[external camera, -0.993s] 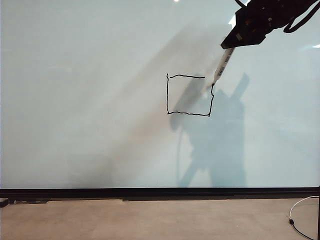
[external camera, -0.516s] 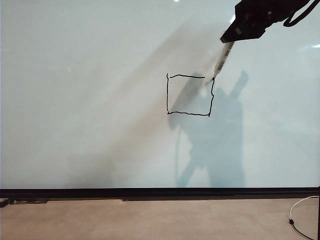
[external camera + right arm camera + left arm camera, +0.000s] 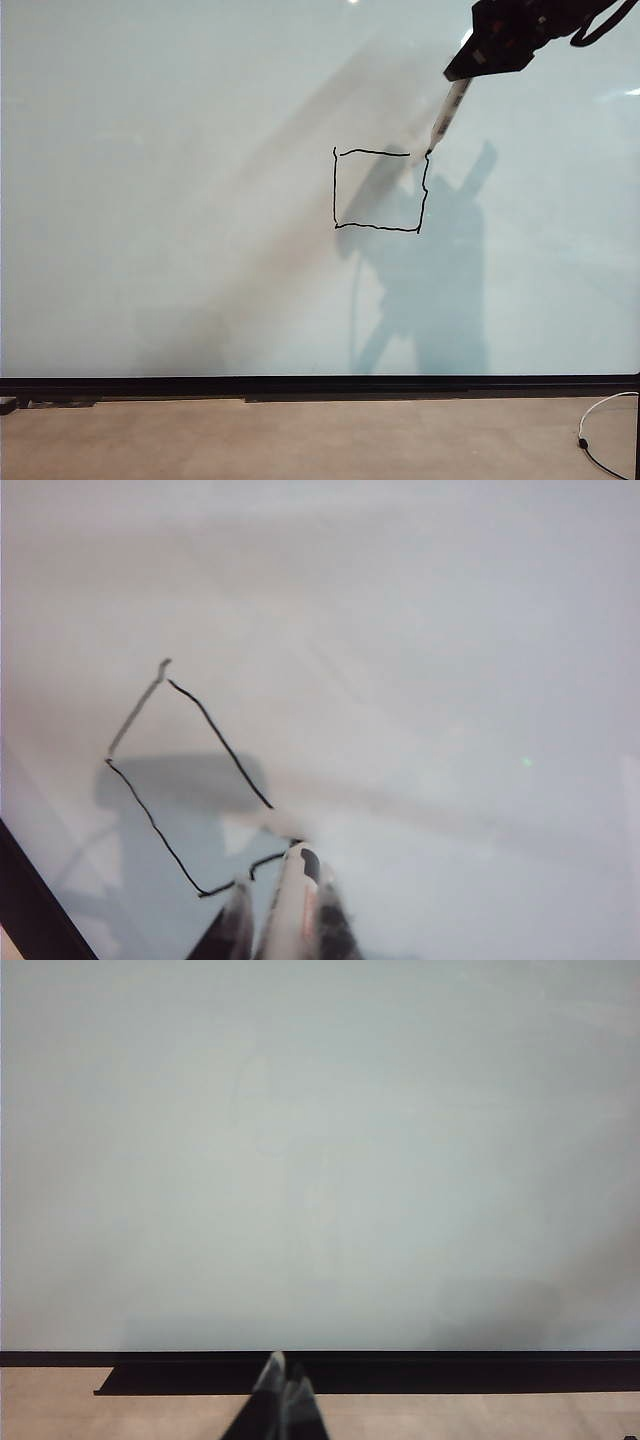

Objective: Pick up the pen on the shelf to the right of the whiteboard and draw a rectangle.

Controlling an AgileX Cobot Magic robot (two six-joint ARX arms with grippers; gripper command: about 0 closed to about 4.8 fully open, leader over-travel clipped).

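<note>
The whiteboard (image 3: 160, 200) fills nearly the whole exterior view. A hand-drawn black rectangle (image 3: 336, 190) sits near its middle, with a small gap at its upper right corner. My right gripper (image 3: 462, 76) comes in from the upper right and is shut on the white pen (image 3: 449, 112). The pen's black tip rests at the rectangle's upper right corner. In the right wrist view the pen (image 3: 290, 905) lies between the fingers of the right gripper (image 3: 285, 900), and the rectangle (image 3: 150, 820) shows beyond it. My left gripper (image 3: 283, 1375) is shut, empty, low before the whiteboard (image 3: 320, 1160).
A thin black edge (image 3: 320, 384) runs along the board's bottom. Below it lies a brownish floor strip (image 3: 300, 440). A white cable (image 3: 600, 415) curls at the lower right corner of the exterior view.
The right gripper and pen have moved up the board. The rectangle's right side has grown upward to its upper right corner. The left gripper's earlier state is not shown.
</note>
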